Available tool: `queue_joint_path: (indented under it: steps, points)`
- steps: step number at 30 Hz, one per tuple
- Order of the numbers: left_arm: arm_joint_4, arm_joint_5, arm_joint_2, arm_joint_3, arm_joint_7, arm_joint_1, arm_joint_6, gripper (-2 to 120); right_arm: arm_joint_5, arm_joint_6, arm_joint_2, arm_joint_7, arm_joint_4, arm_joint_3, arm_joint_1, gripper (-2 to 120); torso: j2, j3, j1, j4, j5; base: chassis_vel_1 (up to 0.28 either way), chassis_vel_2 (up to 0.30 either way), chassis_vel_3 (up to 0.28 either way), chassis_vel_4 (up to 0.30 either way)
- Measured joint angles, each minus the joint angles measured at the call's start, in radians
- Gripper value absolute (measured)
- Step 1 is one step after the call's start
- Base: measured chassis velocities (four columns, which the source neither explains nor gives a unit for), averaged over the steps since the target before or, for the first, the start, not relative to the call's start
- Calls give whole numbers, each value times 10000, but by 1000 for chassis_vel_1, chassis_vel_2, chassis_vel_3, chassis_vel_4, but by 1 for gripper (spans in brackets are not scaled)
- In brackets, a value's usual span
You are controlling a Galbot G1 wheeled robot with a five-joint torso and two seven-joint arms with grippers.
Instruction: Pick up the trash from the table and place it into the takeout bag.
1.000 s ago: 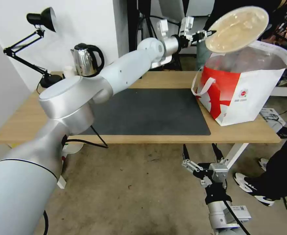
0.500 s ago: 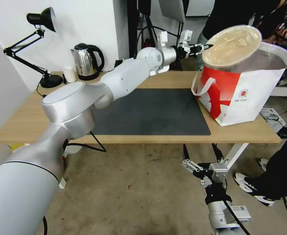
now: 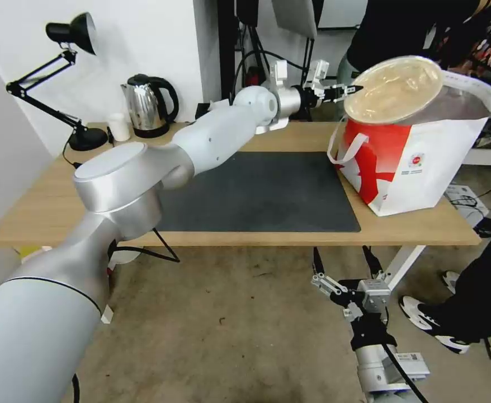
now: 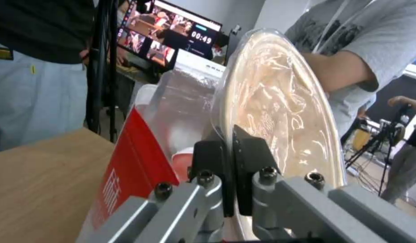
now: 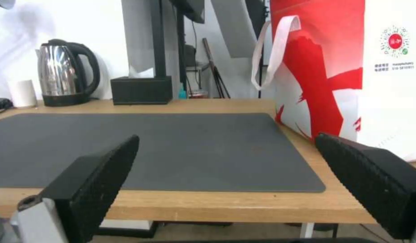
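A: Over the bag (image 3: 419, 162) mouth, left pincer (image 3: 353, 89) pinches the bowl (image 3: 395, 89) by its near rim. Left wrist view: pads (image 4: 250, 158) pressed together on the rim edge, bowl (image 4: 280, 111) standing out beyond them.

B: Bowl pose?

A: Tilted, open face toward the head camera, far edge higher. It lies straight out from the pincer, away from the robot's left side, low edge about level with the bag's top. Bag (image 4: 140, 148) opening sits directly under it, foil lining visible, something red and white already inside.

B: Arm?

A: Left arm stretched long across the surface (image 3: 290, 137), forearm nearly level, wrist at the bag's left edge. My read: the release depends on the bowl clearing the bag's near wall; looks mostly over the opening.

B: Right?

A: Right pincer (image 3: 343, 282) parked low, in front of the surface edge, spread wide. Right wrist view shows fingers (image 5: 89, 184) apart, holding nothing, mat (image 5: 149, 148) bare.

B: Progress?

A: Likely last item; no trash on the mat.
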Motion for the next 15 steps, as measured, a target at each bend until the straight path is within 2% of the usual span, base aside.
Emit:
queue_joint_path:
  steps: [15]
  points:
    - [128, 246, 4, 161, 273, -110, 262, 0, 0, 0, 0, 0, 0, 0, 0, 100, 2, 1, 1, 0, 1, 0, 0, 0, 0]
